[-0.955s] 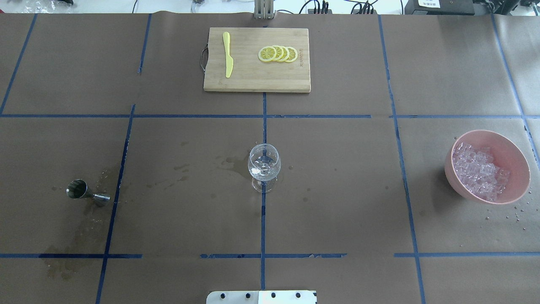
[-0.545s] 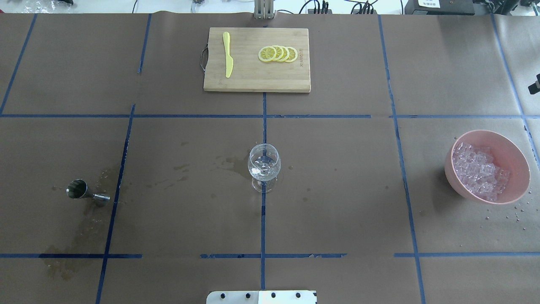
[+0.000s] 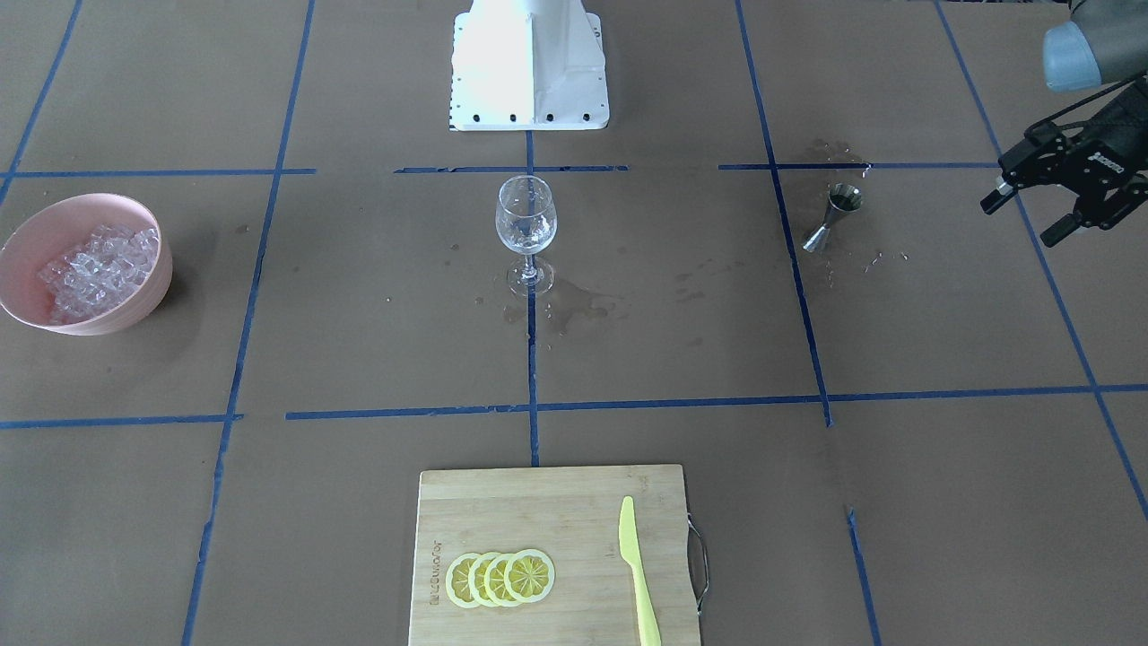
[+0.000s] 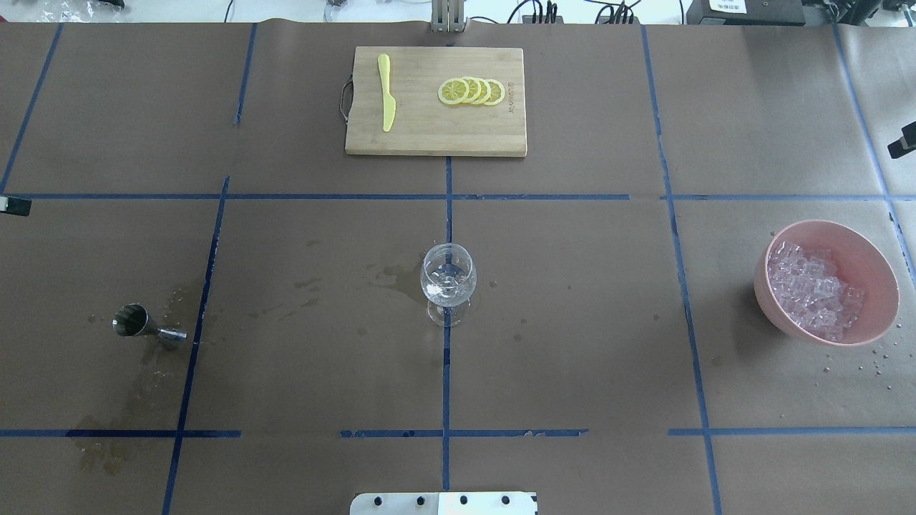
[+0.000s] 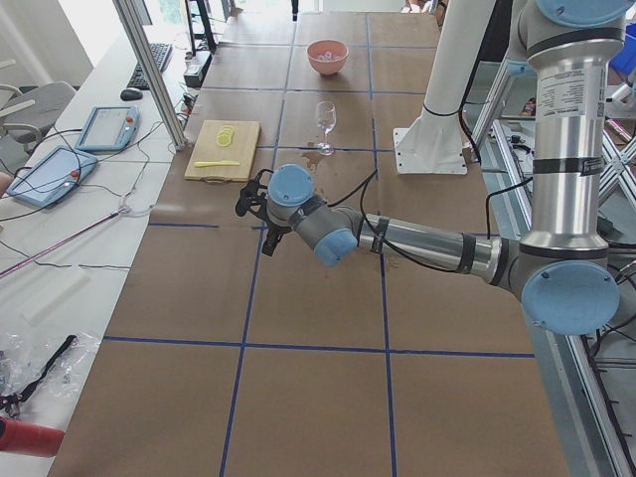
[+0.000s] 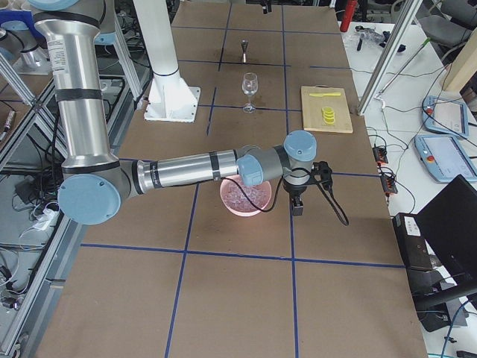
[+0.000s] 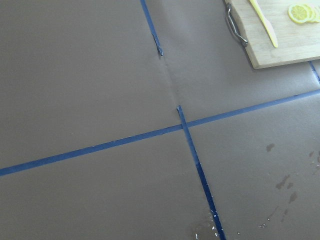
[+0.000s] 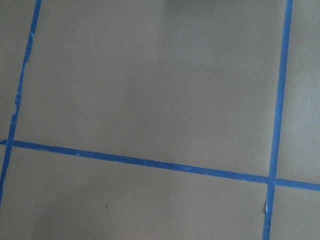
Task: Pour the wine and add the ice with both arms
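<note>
While you're watching, the left gripper [image 3: 1022, 218] is hanging spread, well apart from one jigger [image 3: 832, 216]; the right gripper [image 6: 298, 205] is too. Ice [image 4: 812, 290] is sitting in one bowl [image 4: 869, 250], one glass [image 4: 448, 279] standing mid-table.

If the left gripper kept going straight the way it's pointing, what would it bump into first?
Most likely just the table's brown paper, near a blue tape crossing: that fills the wrist view of the left gripper. The cutting board sits off to the side. Depth is uncertain.
</note>
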Tool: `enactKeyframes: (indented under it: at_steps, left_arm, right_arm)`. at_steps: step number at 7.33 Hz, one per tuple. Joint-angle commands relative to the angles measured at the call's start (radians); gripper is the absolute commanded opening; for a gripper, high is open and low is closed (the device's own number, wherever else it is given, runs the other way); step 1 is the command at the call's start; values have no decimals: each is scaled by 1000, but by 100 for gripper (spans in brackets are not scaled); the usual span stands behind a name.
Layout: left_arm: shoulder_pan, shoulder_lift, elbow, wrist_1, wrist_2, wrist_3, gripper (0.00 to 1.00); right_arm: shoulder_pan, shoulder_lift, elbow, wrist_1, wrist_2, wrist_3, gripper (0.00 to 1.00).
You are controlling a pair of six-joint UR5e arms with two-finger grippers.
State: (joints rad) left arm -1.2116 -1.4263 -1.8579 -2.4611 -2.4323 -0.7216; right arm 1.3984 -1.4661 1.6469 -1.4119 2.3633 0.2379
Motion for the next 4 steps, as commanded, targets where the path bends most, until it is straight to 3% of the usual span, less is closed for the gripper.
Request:
enactKeyframes:
  at_steps: [1, 2, 3, 4]
  left_arm:
    - [166, 184, -178, -73, 196, -131, 100]
    - [266, 249, -232, -73, 308, -204, 100]
    - [288, 283, -262, -73, 330, -247, 100]
    - [393, 299, -303, -75, 404, -375, 99]
  right_arm:
    - [-9, 0, -1, 1, -1, 0, 100]
    - [-22, 0, -4, 1, -1, 0, 100]
    - [-29, -2, -3, 1, 1, 3, 100]
    - [-29, -6, 7, 1, 13, 1, 100]
